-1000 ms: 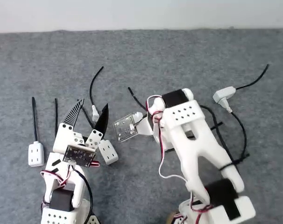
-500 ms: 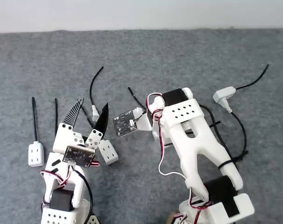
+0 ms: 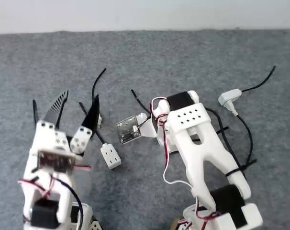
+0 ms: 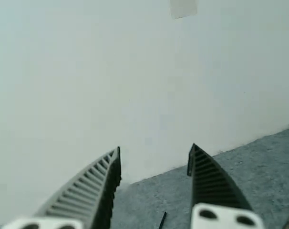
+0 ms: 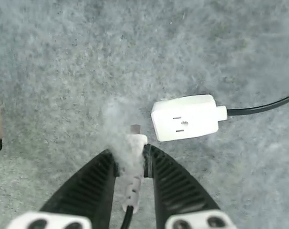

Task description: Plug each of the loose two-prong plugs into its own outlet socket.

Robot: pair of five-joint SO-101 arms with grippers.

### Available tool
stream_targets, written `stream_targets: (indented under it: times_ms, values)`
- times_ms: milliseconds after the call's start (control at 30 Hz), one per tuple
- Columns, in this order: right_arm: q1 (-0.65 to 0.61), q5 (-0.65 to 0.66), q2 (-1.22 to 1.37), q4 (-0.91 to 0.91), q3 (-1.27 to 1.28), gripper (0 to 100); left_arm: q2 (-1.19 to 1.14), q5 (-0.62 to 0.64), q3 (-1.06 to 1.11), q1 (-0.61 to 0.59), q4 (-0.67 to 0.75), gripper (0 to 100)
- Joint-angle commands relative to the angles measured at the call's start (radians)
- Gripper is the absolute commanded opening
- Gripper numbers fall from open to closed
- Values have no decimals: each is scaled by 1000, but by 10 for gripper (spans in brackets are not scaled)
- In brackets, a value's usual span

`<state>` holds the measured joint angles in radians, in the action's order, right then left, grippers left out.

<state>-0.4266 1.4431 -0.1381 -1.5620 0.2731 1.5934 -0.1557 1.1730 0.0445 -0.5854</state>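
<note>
In the right wrist view my right gripper (image 5: 132,160) is shut on a small white two-prong plug (image 5: 135,141). Its prongs point past a white outlet socket (image 5: 185,118) lying on the carpet a short gap away. From above, that socket (image 3: 110,156) lies between the arms, beside the right arm's wrist camera board (image 3: 128,130). My left gripper (image 3: 81,94) is open and held above the carpet at the left. Its fingers (image 4: 99,183) aim at the pale wall with nothing between them. Another white plug (image 3: 229,98) lies at the far right.
Black cables trail over the grey carpet: one curving (image 3: 98,79) beyond the left gripper, one (image 3: 245,132) looping from the right plug past the right arm (image 3: 197,139). A pale wall (image 3: 145,14) bounds the far edge.
The left arm has lifted and swung to the left, now covering the spot where a second outlet lay. The right wrist wobbled slightly, still holding its plug near the socket.
</note>
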Motion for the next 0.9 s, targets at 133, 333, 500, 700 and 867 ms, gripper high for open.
stream_targets:
  times_ms: [133, 333, 500, 700, 867]
  values:
    - [-33, -25, -56, 1, -58, 9, -775, 118, -407, -2, 26, 228]
    - [-25, -9, -16, 56, -60, 9, -939, 127, -308, 8, 229, 228]
    - [-7, 31, 41, 67, -95, 9, -956, 126, -223, 6, 338, 228]
    - [12, 31, 199, 58, -241, 9, -987, 126, -209, 11, 359, 228]
    - [16, 48, 328, -13, -315, 9, -1063, 126, -209, 5, 410, 228]
